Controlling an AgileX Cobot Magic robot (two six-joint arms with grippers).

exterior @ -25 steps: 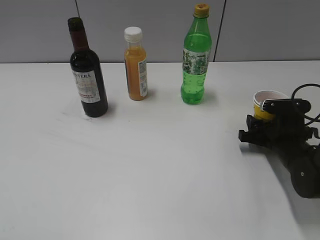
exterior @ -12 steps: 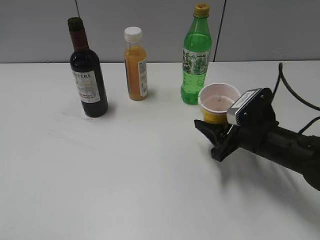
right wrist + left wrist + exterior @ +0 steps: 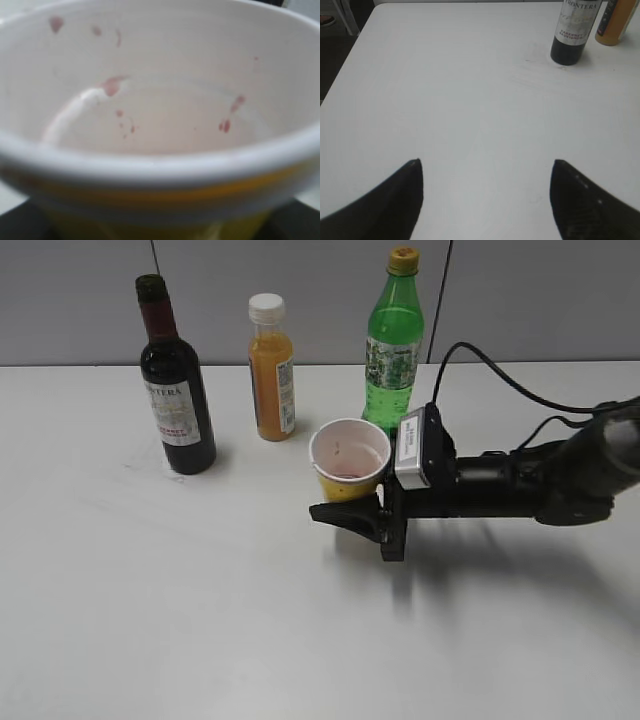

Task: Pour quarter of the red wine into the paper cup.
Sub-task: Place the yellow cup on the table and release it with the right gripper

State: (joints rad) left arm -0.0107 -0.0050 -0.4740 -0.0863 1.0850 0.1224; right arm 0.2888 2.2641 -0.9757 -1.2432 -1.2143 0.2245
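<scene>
The red wine bottle [image 3: 177, 400], dark glass with a maroon neck and white label, stands upright at the back left, and its lower part shows in the left wrist view [image 3: 573, 31]. The yellow paper cup [image 3: 349, 462] is held upright in my right gripper [image 3: 352, 502], just above the table's middle. In the right wrist view the cup [image 3: 160, 100] fills the frame, its white inside speckled with red drops. My left gripper [image 3: 487, 167] is open and empty over bare table, well short of the wine bottle. It is out of the exterior view.
An orange juice bottle [image 3: 271, 370] with a white cap stands right of the wine. A taller green soda bottle [image 3: 392, 360] stands behind the cup and the right arm. The table's left edge [image 3: 350, 55] shows in the left wrist view.
My right gripper has carried the paper cup from the right side of the table leftward to the middle, in front of the green bottle. The bottles have not moved.
</scene>
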